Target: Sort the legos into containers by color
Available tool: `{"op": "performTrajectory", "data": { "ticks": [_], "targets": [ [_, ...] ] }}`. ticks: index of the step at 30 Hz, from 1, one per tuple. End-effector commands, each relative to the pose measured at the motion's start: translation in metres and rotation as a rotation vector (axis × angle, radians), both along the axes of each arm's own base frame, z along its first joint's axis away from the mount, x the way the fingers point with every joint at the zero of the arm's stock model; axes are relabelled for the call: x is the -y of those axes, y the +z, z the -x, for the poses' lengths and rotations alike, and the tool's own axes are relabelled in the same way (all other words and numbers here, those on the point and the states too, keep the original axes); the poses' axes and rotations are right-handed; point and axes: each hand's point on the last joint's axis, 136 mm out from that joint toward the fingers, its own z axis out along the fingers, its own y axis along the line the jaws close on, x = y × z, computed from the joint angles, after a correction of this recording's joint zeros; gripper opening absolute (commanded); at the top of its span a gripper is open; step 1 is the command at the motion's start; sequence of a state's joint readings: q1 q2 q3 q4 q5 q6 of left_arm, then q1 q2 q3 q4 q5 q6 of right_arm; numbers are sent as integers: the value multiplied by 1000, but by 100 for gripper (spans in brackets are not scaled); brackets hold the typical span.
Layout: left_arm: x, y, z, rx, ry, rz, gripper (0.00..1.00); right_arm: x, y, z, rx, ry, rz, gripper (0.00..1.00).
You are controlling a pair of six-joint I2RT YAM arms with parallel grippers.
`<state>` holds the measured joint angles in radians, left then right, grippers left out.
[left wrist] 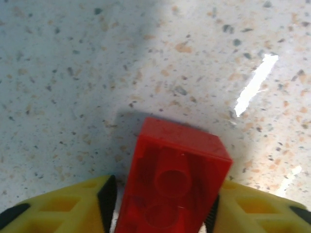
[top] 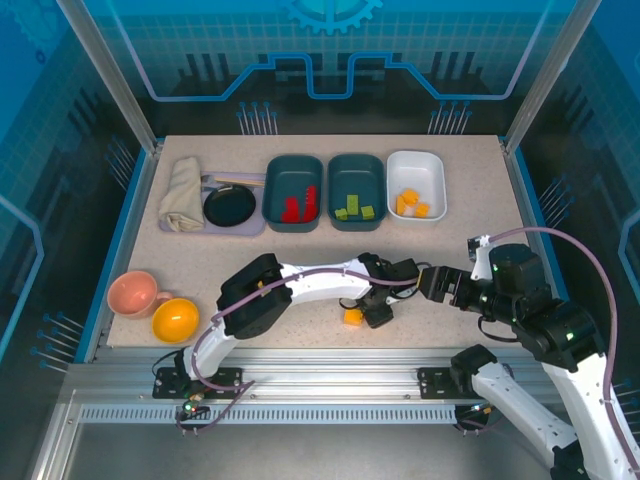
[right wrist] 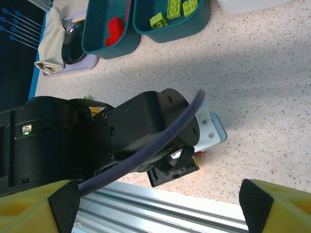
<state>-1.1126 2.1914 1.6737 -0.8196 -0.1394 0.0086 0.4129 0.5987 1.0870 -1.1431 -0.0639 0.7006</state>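
Speckled beige surface (top: 300,255) fills a teal-lit enclosure. At 8 o'clock we see a pink cup (top: 132,293) just beside a yellow bowl (top: 175,320). Toward 10 o'clock a folded cloth (top: 182,195) lies next to a round black dish (top: 230,207).

Along 12 o'clock stand the containers. The first teal tray (top: 275,175) holds red legos (top: 300,207), and the second teal tray (top: 357,170) holds light green legos (top: 353,211). At 6 o'clock from that second tray, well apart from it, a yellow-orange lego (top: 352,317) lies loose on the surface, just beside the tip of the left arm (top: 310,283).

In the left wrist view the left jaws are closing around a red lego (left wrist: 175,160); it is not yet lifted.

At 1 o'clock the white tray (top: 432,165) holds yellow-orange legos (top: 410,205). From 4 o'clock the right arm (top: 520,290) extends toward the centre. The right jaws are spread wide with nothing between them.
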Motion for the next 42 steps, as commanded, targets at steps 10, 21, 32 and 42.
{"op": "performTrajectory", "data": {
  "ticks": [10,21,32,42],
  "targets": [
    [-7,56,-48,85,230,105,34,-16,10,-12,17,58,-24,86],
    [-103,151,-156,162,668,314,35,-84,29,-69,54,253,-183,85],
    [-216,134,-254,234,1091,236,35,-160,45,-185,108,291,-331,85],
    [-271,91,-313,288,1263,110,34,-195,45,-247,111,250,-429,85]
  ]
}}
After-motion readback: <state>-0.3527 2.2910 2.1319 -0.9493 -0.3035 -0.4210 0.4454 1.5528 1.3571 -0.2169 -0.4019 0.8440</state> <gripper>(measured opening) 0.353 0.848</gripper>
